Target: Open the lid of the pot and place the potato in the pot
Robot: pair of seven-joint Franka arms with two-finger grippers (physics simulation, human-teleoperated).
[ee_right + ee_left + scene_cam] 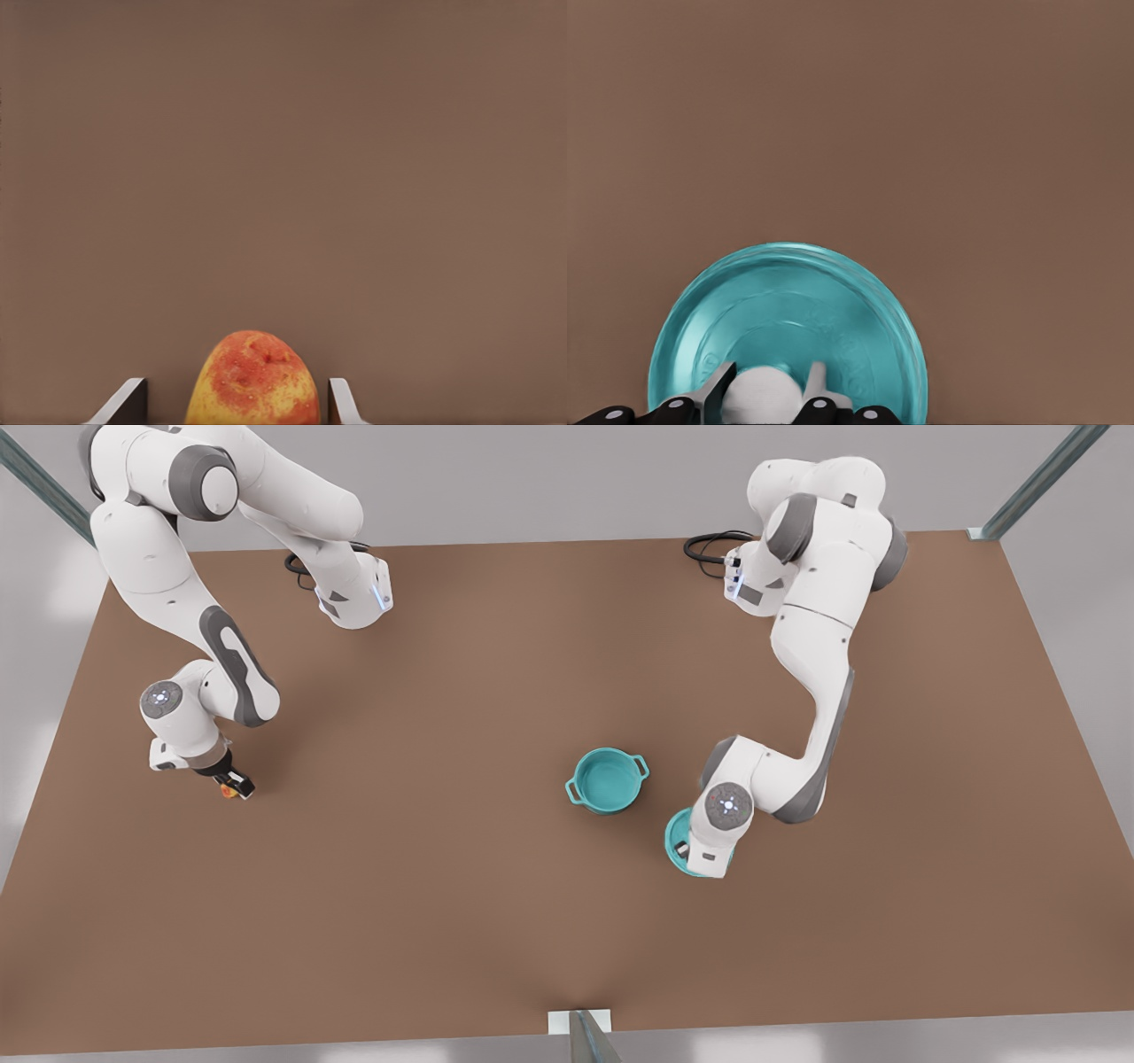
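The open teal pot [607,779] stands right of the table's middle, its inside bare. Just to its right in the front view, the flat teal pot lid [675,834] sits low over the table beneath my left gripper [689,852]. In the left wrist view the left gripper [766,390] is shut on the white knob [757,397] at the centre of the lid [788,310]. At the front view's left, my right gripper [234,784] is down at the table, open, with its fingers either side of the yellow, orange-red potato [254,381] [228,788].
Black cables [709,545] lie at the back by the arm bases. A metal post [585,1032] stands at the table's front edge. Bare brown tabletop [425,824] stretches between the potato and the pot.
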